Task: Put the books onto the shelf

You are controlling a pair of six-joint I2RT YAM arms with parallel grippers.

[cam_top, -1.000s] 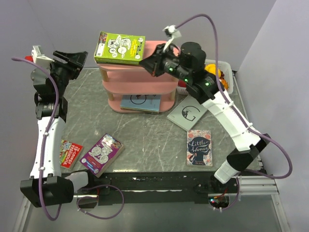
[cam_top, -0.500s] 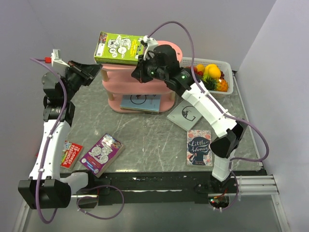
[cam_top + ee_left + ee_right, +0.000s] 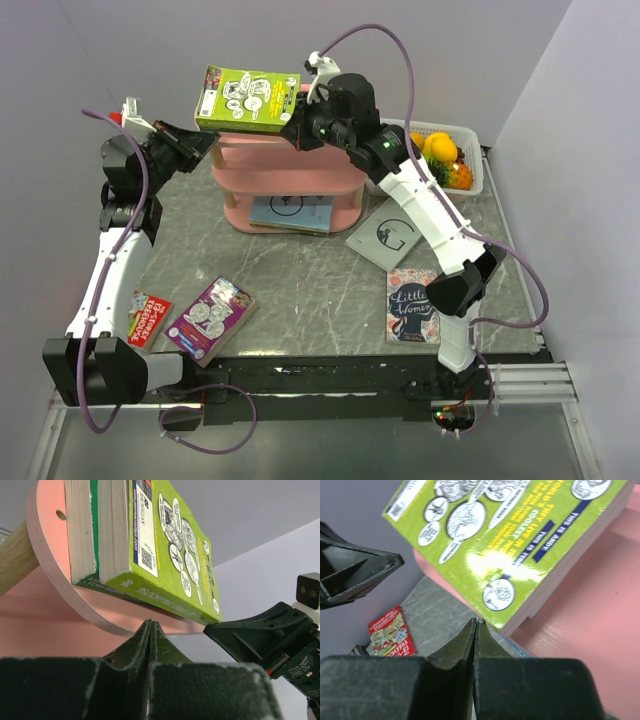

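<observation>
The left tool (image 3: pixel 205 140) was pinched shut on nothing, its tips near the left rim of the top board of the pink shelf (image 3: pixel 300 172). The right tool (image 3: pixel 292 135), also closed and empty, sat by the right end of the lime green book (image 3: pixel 248 98). That cartoon-covered book, reading "THIS IS ANDY", lay flat on the top board over a second book (image 3: pixel 80 525). A light blue book (image 3: pixel 290 212) lay on the bottom tier. On the tabletop (image 3: pixel 310 280) lay a dark book (image 3: pixel 412 305) titled "Little Women", a grey-white book (image 3: pixel 387 235) marked "G", a purple book (image 3: pixel 210 318) and a red book (image 3: pixel 148 317) reading "TREEHOUSE".
</observation>
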